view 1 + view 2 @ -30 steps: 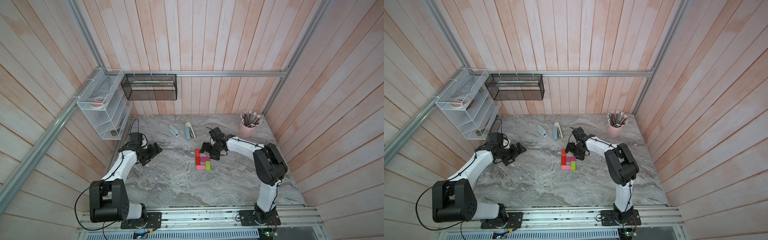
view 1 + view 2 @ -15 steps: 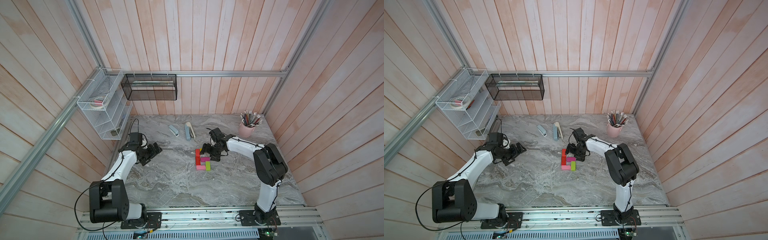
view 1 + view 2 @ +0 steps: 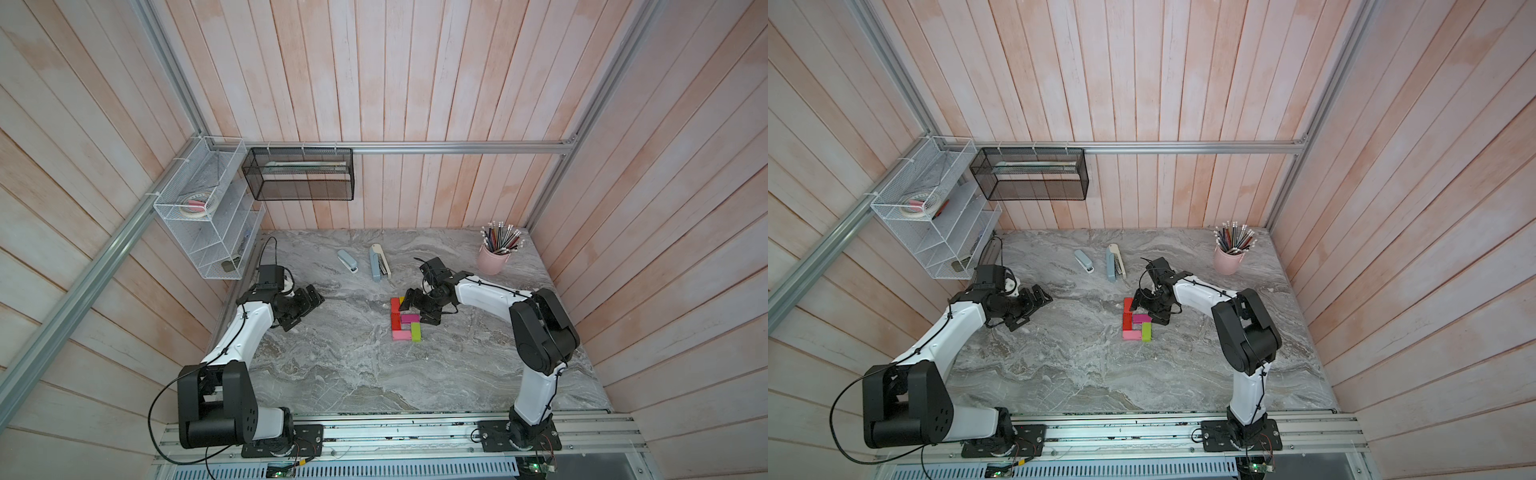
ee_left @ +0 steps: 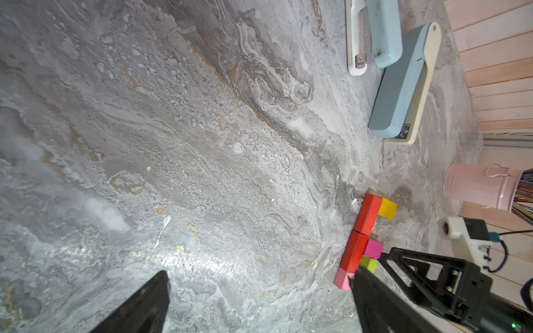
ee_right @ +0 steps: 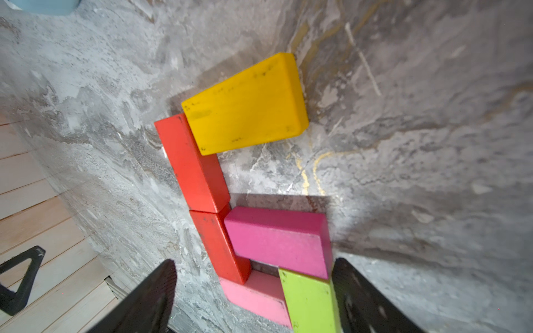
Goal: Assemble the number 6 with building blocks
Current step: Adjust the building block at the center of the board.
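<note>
The building blocks lie flat together mid-table. Two red ones (image 3: 395, 312) (image 5: 192, 164) run end to end. A yellow one (image 5: 245, 103) juts from their far end, a magenta one (image 5: 278, 239) from the middle, and a light pink one (image 5: 253, 294) lies at the near end. A lime green one (image 5: 310, 302) joins pink to magenta. My right gripper (image 3: 419, 309) (image 5: 253, 268) stands open astride the magenta and green blocks, one finger close beside the green block's outer edge, holding nothing. My left gripper (image 3: 305, 305) (image 4: 259, 276) is open over bare table far to the left.
Two staplers (image 3: 346, 261) (image 3: 379, 262) lie behind the blocks. A pink cup of pencils (image 3: 493, 259) stands at the back right. A white wire shelf (image 3: 208, 216) and a black mesh basket (image 3: 299, 174) hang on the walls at the back left.
</note>
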You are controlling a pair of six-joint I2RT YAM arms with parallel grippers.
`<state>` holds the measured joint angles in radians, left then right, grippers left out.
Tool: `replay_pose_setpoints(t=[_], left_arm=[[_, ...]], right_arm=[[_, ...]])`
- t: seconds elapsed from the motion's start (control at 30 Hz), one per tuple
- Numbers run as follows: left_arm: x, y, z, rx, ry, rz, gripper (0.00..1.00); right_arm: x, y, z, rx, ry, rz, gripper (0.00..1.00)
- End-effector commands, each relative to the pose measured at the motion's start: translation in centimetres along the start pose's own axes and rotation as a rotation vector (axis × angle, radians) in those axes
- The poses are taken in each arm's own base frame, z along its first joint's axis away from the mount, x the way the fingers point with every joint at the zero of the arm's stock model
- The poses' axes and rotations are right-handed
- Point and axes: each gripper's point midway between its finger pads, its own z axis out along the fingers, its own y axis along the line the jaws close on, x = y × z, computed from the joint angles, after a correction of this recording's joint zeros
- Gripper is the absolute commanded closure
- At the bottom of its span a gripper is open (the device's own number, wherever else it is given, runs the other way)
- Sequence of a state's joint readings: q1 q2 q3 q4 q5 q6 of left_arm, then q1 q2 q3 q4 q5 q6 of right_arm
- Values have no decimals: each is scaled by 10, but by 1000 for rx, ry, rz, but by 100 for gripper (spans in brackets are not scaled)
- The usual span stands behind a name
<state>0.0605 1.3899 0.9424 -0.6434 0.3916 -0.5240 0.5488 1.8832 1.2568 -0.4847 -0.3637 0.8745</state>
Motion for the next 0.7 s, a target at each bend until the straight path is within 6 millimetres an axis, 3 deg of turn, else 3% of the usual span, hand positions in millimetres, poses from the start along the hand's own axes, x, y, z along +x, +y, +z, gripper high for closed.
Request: replay_pose_setpoints(t=[0.0, 0.2, 0.47, 0.67], left_arm=[[1, -1, -5, -1, -14, 4, 0], [0, -2, -4, -6, -18, 15, 0], [-9, -22, -10, -2, -63, 101, 0], [-11, -24, -8, 10, -64, 102, 0]], right_arm=[[1, -7, -13, 31, -21, 7, 12], [-2, -13, -32, 56, -92, 1, 13], [-37, -16, -81, 53, -286, -41, 13], [-43, -22, -87, 64, -269, -69, 13]])
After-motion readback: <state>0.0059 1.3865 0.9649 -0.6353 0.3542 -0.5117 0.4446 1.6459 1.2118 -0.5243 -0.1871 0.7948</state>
